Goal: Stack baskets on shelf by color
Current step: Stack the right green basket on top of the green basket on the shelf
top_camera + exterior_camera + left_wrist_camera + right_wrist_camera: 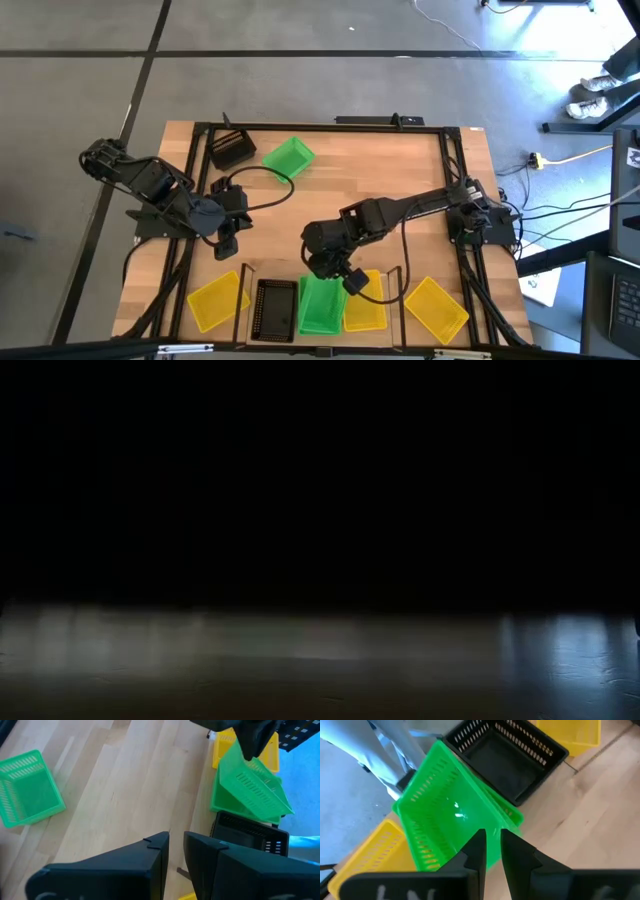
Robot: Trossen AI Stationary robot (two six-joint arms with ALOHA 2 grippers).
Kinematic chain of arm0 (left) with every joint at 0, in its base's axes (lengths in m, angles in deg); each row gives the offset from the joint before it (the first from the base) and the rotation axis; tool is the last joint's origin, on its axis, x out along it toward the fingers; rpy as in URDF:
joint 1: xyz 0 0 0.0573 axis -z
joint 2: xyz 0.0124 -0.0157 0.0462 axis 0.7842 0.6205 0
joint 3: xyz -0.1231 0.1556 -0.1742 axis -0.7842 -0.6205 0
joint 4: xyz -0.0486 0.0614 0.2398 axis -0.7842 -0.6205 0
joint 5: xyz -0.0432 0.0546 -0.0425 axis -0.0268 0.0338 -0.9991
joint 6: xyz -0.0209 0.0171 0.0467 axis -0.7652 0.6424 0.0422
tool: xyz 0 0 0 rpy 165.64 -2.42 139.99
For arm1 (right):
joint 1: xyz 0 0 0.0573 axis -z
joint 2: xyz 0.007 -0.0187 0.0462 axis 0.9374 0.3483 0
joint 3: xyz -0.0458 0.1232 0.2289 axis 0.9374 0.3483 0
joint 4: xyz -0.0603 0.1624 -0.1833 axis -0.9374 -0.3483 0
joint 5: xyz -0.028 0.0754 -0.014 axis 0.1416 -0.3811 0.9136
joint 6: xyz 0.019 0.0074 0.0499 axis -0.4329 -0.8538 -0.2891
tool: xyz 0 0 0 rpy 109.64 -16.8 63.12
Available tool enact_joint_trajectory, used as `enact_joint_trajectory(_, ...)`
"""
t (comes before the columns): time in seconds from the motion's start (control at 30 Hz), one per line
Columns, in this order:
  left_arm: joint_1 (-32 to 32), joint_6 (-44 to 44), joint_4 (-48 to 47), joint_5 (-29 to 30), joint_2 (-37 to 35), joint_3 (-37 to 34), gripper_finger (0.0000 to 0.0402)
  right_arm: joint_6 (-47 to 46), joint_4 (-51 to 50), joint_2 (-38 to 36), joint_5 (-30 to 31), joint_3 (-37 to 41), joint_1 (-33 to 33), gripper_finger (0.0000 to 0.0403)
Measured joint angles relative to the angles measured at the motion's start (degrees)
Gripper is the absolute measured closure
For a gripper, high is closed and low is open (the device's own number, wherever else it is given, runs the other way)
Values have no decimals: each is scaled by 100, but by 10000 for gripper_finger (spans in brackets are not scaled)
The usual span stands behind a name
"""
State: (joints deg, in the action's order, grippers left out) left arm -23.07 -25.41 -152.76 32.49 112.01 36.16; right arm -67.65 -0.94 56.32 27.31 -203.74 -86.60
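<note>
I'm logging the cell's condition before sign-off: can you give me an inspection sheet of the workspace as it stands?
Surface: light-wood table, bare in the middle.
Job's things: on the shelf at the near edge, a black basket, a tilted green basket over another green one, a yellow basket; loose yellow baskets at and; far side, a second black basket and a second green basket.
Clutter: nothing seen.
Grippers: right gripper pinches the tilted green basket's wall; left gripper over bare table, holding nothing, jaws narrowly apart.
Cables: black cables looping from the arms above the table; yellow cable on the floor.
Surroundings: grey floor; a person's shoes; low view dark.
</note>
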Motion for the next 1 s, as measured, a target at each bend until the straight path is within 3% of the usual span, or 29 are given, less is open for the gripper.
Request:
enact_joint_trajectory(0.4, 2, 42, 0, 0, -2, 0, 352, 220, -33, 12, 418, 0, -3, 347)
enact_joint_trajectory(1.0, 0, 46, 0, -2, -2, 0, 352, 91, 18, 82, 198, -3, 1, 347)
